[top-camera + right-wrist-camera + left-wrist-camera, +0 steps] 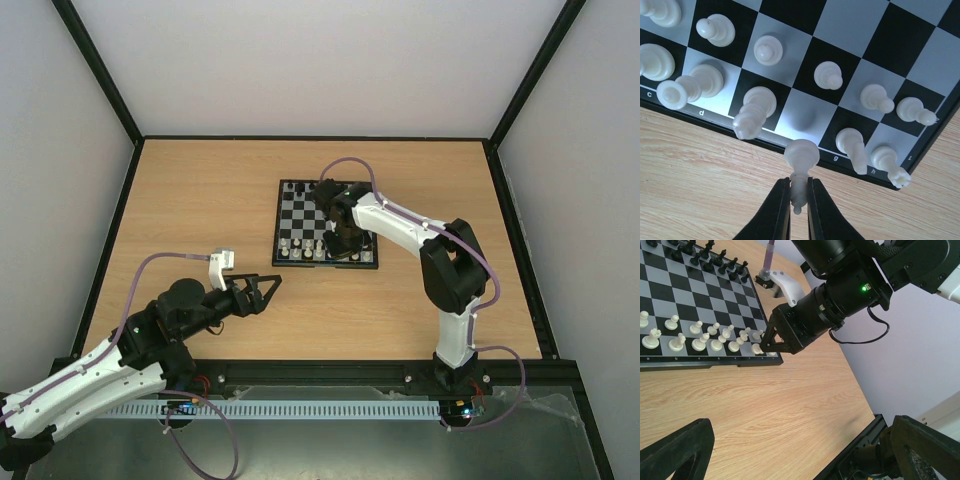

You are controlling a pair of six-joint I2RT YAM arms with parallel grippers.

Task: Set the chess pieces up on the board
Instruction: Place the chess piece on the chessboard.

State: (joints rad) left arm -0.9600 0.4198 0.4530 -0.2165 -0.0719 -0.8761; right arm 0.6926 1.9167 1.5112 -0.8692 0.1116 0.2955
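The board lies mid-table, with white chess pieces along its near rows. My right gripper is shut on a white bishop-like piece, head toward the camera. It hangs over the board's near rim, just in front of a bare pale back-row square between two standing pieces. The left wrist view shows this gripper low at the board's near right corner. My left gripper rests open over bare table to the board's left front, its fingers wide apart and holding nothing.
Black pieces stand along the board's far rows. White pieces crowd both sides of the bare square, all upright. The table's black front rail runs close to my left gripper. Black frame posts edge the table.
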